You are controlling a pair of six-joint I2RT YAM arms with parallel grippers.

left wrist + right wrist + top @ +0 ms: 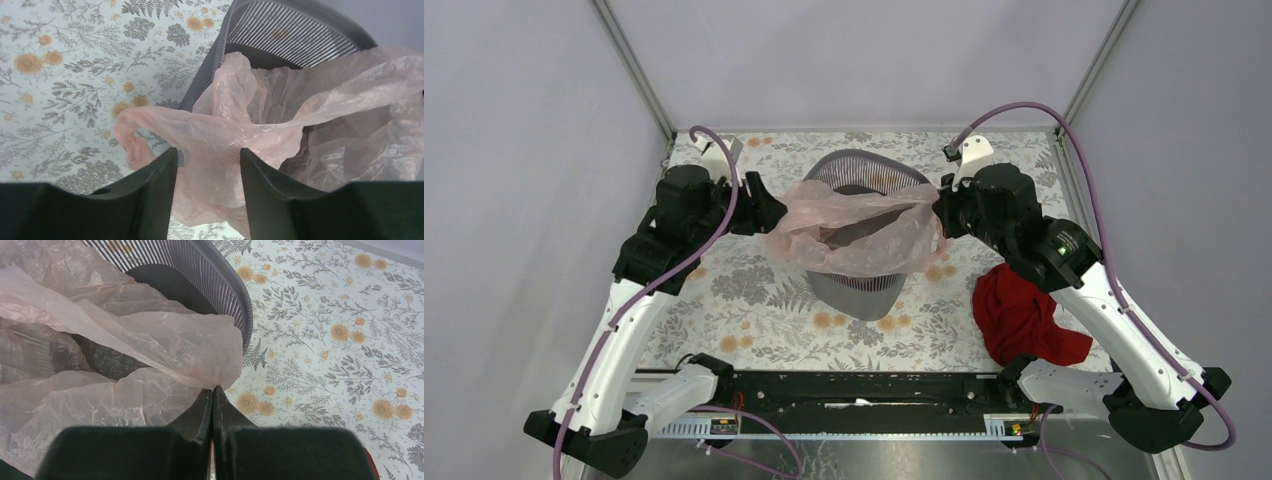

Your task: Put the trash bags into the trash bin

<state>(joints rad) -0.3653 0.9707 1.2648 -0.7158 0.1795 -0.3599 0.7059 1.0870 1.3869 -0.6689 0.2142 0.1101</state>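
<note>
Pale-pink translucent plastic trash bag [854,232] hangs spread open across the mouth of the dark grey plastic mesh trash bin [856,292]. Its middle sags inside, while its edges drape outside the rim on the near side and at both ends. My right fingers [213,400] are pressed together on a pinch of film just beyond the rim. My left fingers [762,212] stand apart, a fold of the bag running loosely between them. I judge the job partly done: the bag is over the bin but not yet pushed in and released. The bin stands on the floral-patterned surface [744,290], with a crumpled dark red cloth [1024,315] off to its right.
</note>
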